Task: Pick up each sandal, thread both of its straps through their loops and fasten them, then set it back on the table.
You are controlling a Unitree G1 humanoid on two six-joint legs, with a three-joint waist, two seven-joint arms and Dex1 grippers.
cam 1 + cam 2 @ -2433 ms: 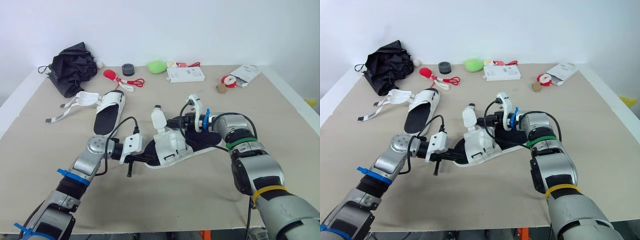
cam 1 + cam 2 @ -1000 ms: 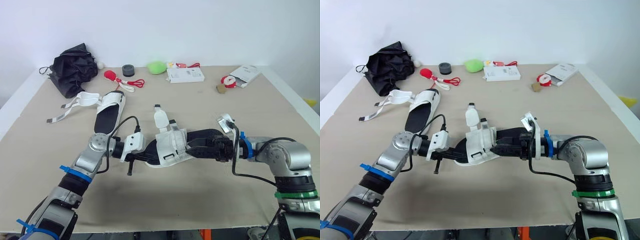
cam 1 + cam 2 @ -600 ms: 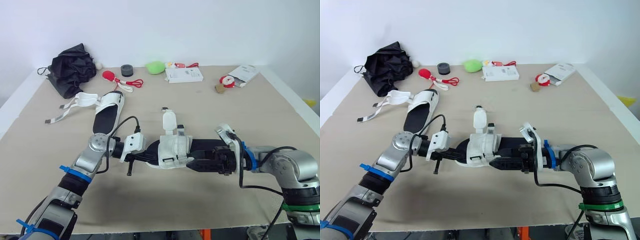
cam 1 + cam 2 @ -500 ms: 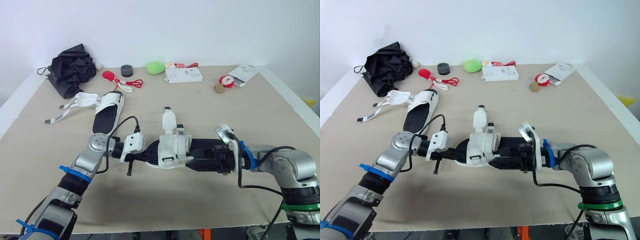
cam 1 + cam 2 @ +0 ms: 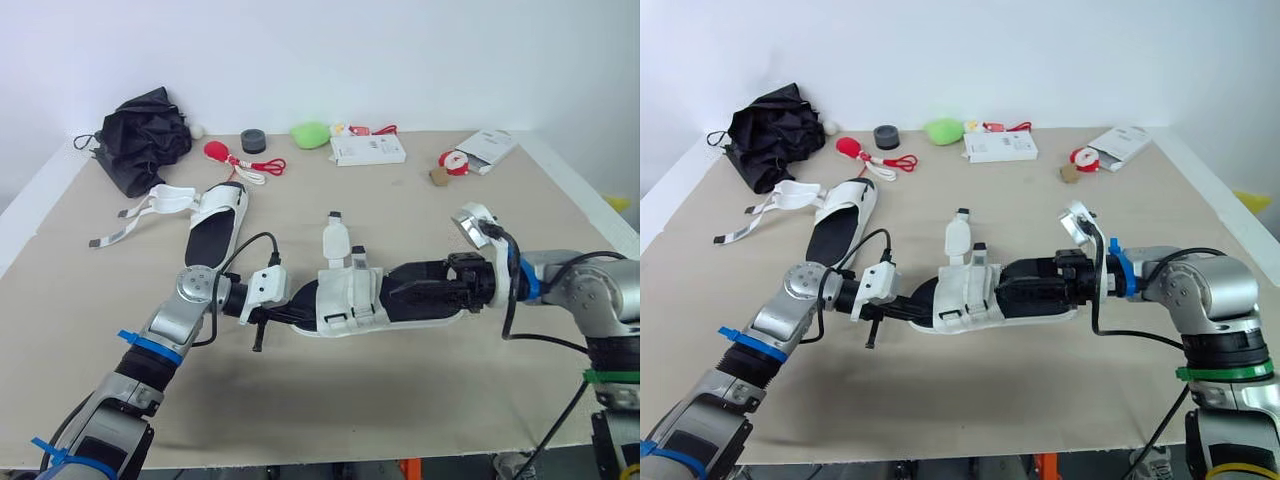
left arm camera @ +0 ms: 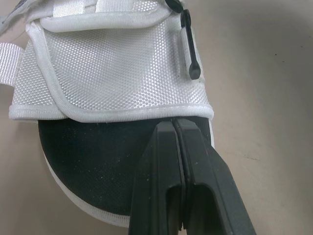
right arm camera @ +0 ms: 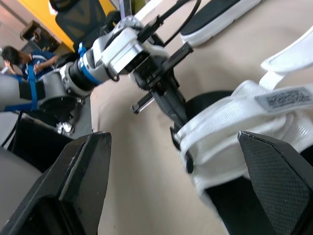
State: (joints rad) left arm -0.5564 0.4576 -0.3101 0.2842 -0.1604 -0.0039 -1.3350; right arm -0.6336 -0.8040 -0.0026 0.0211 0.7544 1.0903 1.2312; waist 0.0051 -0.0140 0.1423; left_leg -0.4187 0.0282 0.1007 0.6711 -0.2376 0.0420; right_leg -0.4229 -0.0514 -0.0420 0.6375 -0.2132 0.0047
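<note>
Under half done, I judge: the near sandal (image 5: 345, 300) lies mid-tabletop (image 5: 420, 390), one strap (image 5: 335, 238) upright and loose, left hand (image 5: 290, 314) pressed together at its toe, right hand (image 5: 395, 293) spread above its heel; the second sandal (image 5: 218, 225), at ten o'clock, lies unstrapped.

The right gripper (image 7: 170, 136) had its two black fingers (image 7: 73, 186) spread wide apart, with a white sandal (image 7: 244, 115) lying below them on the beige table (image 7: 137, 166). The sandal's broad mesh strap carried a grey velcro patch and arched over a black footbed (image 7: 230, 205). At the sandal's far end the left gripper (image 7: 176, 120) rested shut on the sole, its silver arm banded in blue. A second sandal (image 7: 215, 19) lay beyond, near a black cable (image 7: 188, 9). A person in blue (image 7: 22, 56) sat in the background.
</note>
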